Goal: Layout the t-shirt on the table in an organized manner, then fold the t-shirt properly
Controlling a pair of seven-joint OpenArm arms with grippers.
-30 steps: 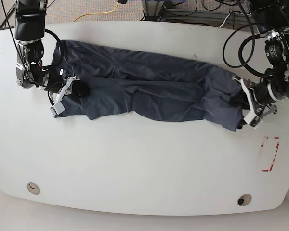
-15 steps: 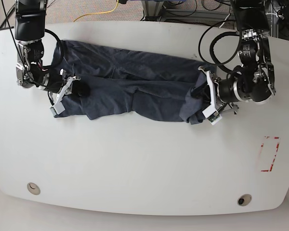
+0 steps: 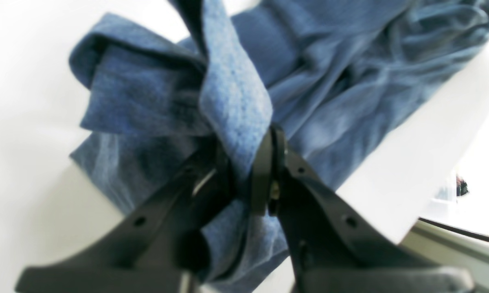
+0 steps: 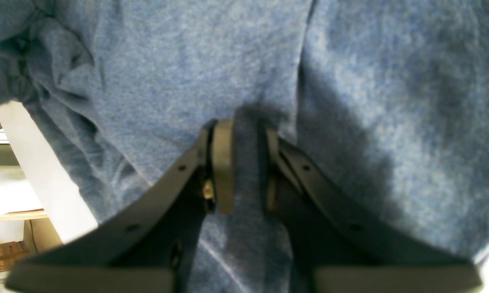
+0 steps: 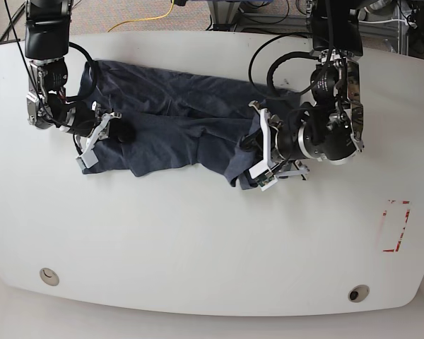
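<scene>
Beyond the far edge lies speckled grey carpet (image 5: 127, 10), crossed by a yellow cable (image 5: 145, 21) and black cables (image 5: 268, 14). A metal frame (image 5: 222, 14) stands there.

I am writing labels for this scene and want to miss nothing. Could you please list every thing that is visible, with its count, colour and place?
t-shirt: one, dark navy-grey, wrinkled, lying across the far half of the table, its one end folded over toward the middle.
table: one, white, filling the base view.
round holes: two, near the front edge, one at each corner.
red tape mark: one, rectangular, near the table's edge on the base view's right.
yellow cable: one, on the floor behind the table.
left tool: one, black, pinching the folded end of the shirt.
right tool: one, black, pinching the other end.
</scene>
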